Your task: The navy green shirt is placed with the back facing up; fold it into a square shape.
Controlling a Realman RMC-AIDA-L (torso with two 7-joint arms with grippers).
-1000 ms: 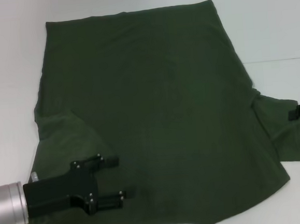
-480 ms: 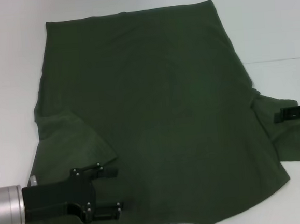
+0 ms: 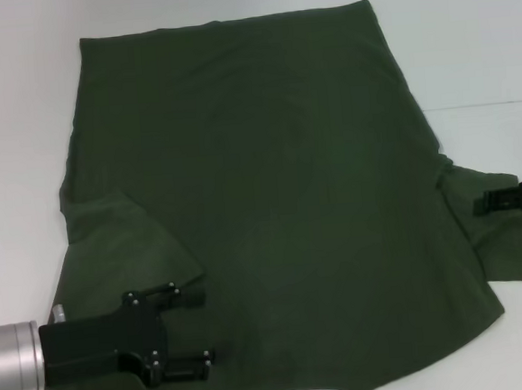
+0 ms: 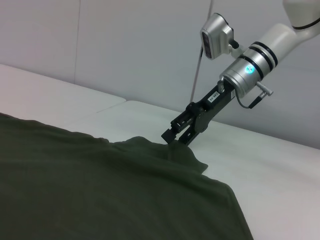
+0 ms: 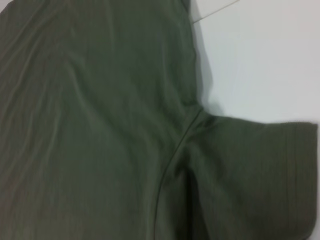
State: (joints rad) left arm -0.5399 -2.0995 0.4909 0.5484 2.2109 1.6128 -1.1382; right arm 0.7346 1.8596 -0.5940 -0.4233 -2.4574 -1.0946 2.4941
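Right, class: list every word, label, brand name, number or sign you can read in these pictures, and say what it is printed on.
None can be read.
The shirt shows only plain green cloth on the table; no lettering is visible.
The left gripper and the right gripper carry no readable label; the right arm shows a small blue light and a white label too small to read.

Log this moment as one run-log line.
shirt: flat, plain side up | left claw: open, over near-left shoulder | right claw: open, at right sleeve | fold: left sleeve folded in
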